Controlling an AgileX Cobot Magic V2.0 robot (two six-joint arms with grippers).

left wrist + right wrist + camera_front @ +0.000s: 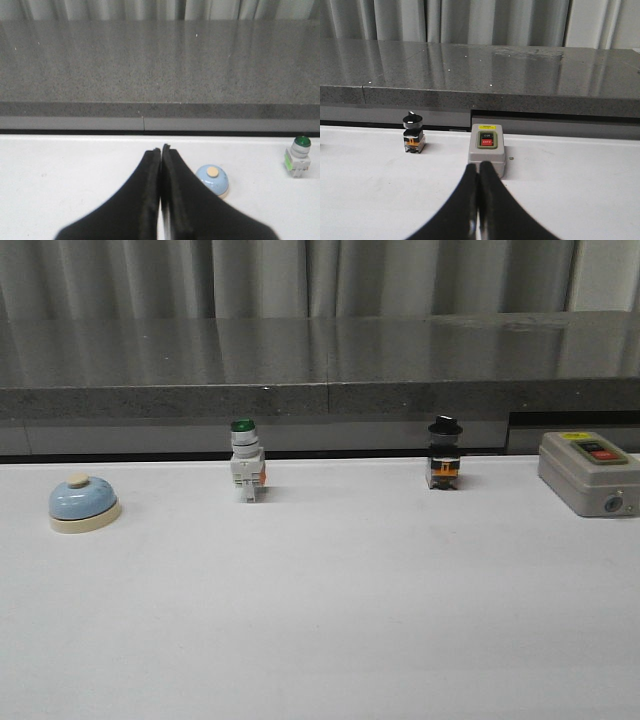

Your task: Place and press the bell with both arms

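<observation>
The bell (84, 502), light blue with a cream base and cream knob, stands on the white table at the far left. It also shows in the left wrist view (212, 180), partly behind one finger. My left gripper (161, 150) is shut and empty, its tips well above the table and apart from the bell. My right gripper (478, 167) is shut and empty, in front of the grey box. Neither arm shows in the front view.
A green-capped white push-button switch (245, 462) stands mid-left. A black-knobbed switch (444, 454) stands mid-right. A grey box with red and green buttons (589, 471) sits far right. A dark stone ledge (320, 360) runs behind the white table (320, 620).
</observation>
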